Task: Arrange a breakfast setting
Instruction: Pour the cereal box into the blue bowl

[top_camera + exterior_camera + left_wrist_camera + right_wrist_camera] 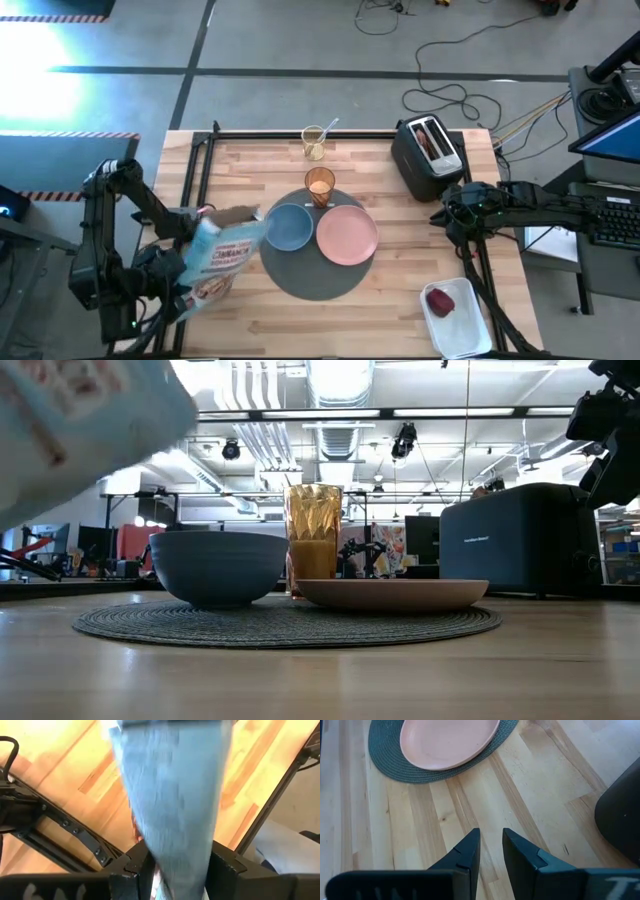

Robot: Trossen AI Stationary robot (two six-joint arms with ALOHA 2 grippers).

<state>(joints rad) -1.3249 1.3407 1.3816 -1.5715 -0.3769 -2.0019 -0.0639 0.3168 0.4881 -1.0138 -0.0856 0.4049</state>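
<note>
A light-blue cereal box (224,256) hangs tilted over the table's left part, its upper end next to the small blue bowl (289,227). My left gripper (176,282) is shut on it. The bowl and the pink plate (347,236) sit on the round dark-grey mat (318,272). The amber tumbler (320,186) stands at the mat's far edge. A spoon leans in a clear glass (315,141) farther back. A toast slice (429,140) sticks out of the black toaster (428,158). A red apple (440,302) lies on the white tray (468,330). My right gripper (491,842) waits near the toaster, slightly open, holding nothing. My left gripper pinches the cereal box between its two fingers (134,866), on the box's two broad faces near its lower end (180,855). The box runs up and away from the fingers, lifted clear of the table and tilted toward the bowl.
Black rails (200,150) run along the table's left and far edges. The toaster stands at the far right, the tray at the near right corner. Bare wood (330,325) lies between the mat and the near edge.
</note>
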